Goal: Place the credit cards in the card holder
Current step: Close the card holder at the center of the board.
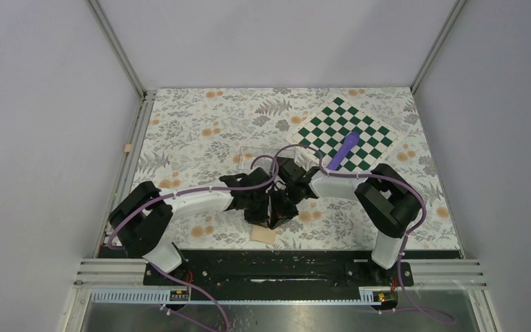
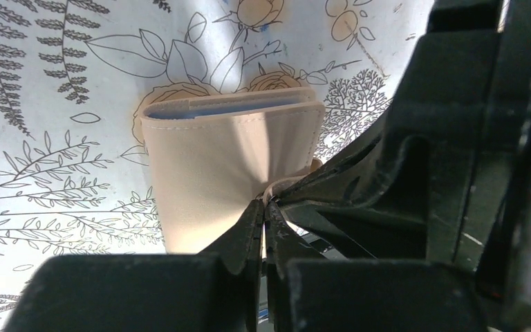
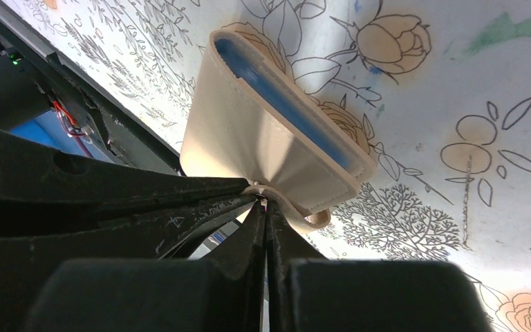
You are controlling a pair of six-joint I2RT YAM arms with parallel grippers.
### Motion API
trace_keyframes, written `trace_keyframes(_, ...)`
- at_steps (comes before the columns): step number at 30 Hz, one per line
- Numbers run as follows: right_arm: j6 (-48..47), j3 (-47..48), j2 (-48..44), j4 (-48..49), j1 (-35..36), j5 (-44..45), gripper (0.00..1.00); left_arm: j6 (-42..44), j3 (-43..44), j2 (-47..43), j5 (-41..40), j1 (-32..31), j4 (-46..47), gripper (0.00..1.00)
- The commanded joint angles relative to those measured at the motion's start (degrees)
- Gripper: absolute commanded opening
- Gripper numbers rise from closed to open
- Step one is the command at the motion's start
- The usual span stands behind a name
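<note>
Tan card holder [image 2: 214, 159] folded, blue inside

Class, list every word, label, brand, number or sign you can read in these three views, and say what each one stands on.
None can be read.
card holder: plain tan outside, blue inside, no lettering shown.
chessboard: green and white squares only, no letters or numbers visible.
tablecloth: drawn flowers and leaves, no words.
small box on the front rail: any marking too small to read.
</note>
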Motion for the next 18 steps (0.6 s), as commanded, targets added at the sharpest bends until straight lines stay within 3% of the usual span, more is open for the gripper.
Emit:
trace_keyframes(1, -0.7, 2.6, 2.7, -2.3, 2.1, 5.5, 0.0, 0.8, 0.7, 2.7, -3.8, 0.2, -2.0, 0.0)
trace_keyframes(18, 3.2, 3.4, 9.4, -10.7, 7.5, 18.9, 0.0, -2.5, -1.3, 5.9, -5.4, 0.1, -4.1, 0.0)
